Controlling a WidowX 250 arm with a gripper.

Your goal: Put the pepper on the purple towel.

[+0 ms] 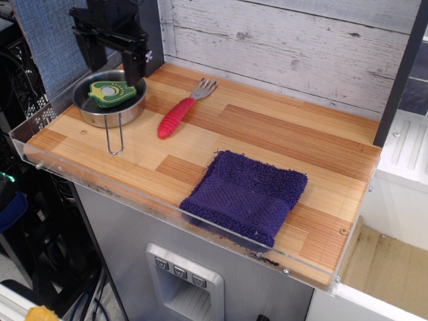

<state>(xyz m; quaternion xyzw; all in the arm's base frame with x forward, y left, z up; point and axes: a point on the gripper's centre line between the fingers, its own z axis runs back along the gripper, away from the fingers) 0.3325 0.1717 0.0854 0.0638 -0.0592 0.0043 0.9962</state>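
Note:
The green pepper (108,93) with its yellow cut face up lies inside the steel pan (89,114) at the table's far left. My black gripper (112,63) hangs just above the pan and the pepper, fingers spread wide, open and empty. The purple towel (246,194) lies flat near the front edge, right of centre, well away from the gripper.
A red-handled fork (179,112) lies between the pan and the towel. The pan's wire handle (114,139) points toward the front. A clear plastic lip (134,194) runs along the table's front edge. A dark post (148,33) stands behind the pan.

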